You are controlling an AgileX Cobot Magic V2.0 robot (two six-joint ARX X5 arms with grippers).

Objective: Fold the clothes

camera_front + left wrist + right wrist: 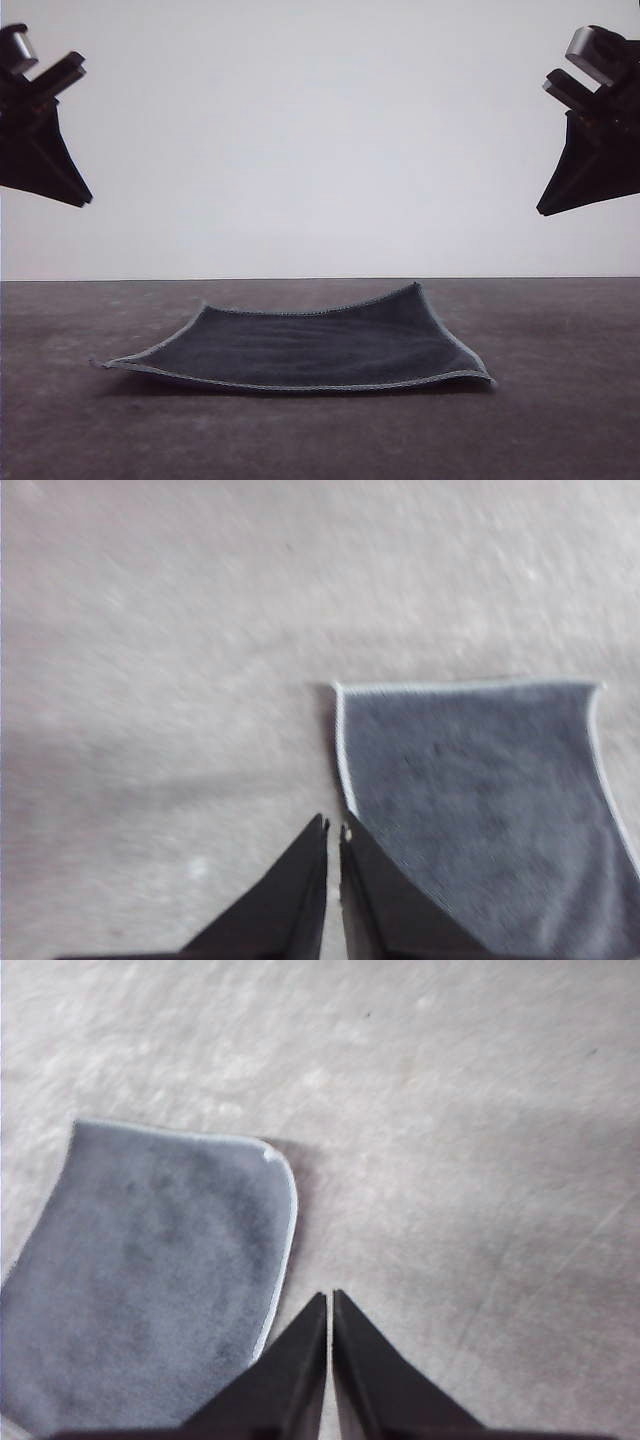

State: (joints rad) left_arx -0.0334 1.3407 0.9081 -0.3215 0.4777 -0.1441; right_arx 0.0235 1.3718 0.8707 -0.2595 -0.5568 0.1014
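Observation:
The clothes (310, 345) are one dark grey-blue square cloth with a light stitched hem, lying spread on the dark table, its corners slightly lifted. My left gripper (85, 200) hangs high at the left edge of the front view, well above the cloth. My right gripper (542, 210) hangs high at the right edge. In the left wrist view the cloth (490, 810) lies beside the shut left gripper (333, 825), which holds nothing. In the right wrist view the cloth (150, 1280) lies beside the shut right gripper (330, 1298), which is also empty.
The dark speckled table (560, 400) stretches around the cloth on all sides. A plain white wall (320, 140) stands behind it.

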